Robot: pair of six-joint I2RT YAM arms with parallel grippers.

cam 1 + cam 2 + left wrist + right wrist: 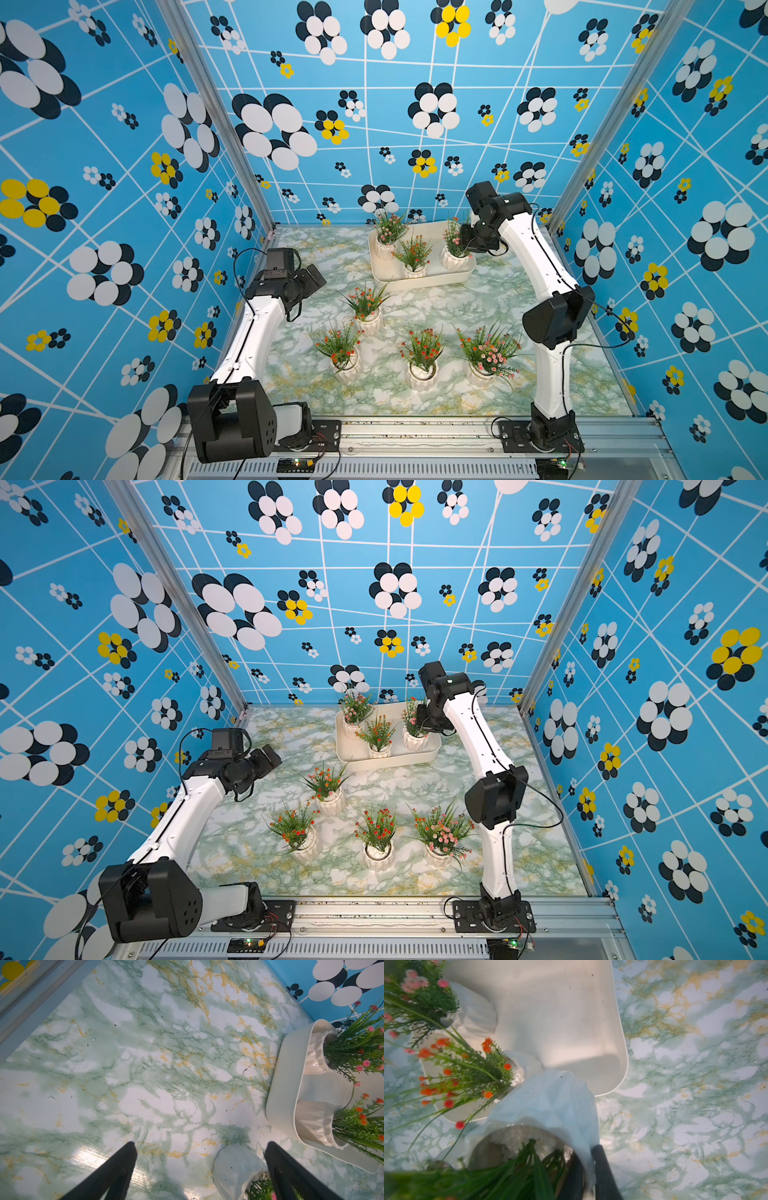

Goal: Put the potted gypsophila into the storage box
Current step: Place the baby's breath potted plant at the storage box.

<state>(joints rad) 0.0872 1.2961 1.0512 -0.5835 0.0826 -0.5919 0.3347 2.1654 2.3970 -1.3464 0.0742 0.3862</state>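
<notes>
Now my right fingers (600,1159) pinched rim of pot (455,259) over right end of box (432,280), with two other pots (384,249) inside. Left fingers (124,1159) gaped wide, empty, above bench (374,399).

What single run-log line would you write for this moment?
right gripper shut on rim of white ribbed pink-flowered pot | pot held over cream plastic storage box | left gripper open, empty

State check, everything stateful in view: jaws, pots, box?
Left gripper: jaws open, empty.
Right gripper: jaws shut on held pot's rim.
Held pot: upright, over storage box's end.
Storage box: partly filled.
Boxed pots: two, standing inside.
Table pots: four, upright, outside box.
</notes>
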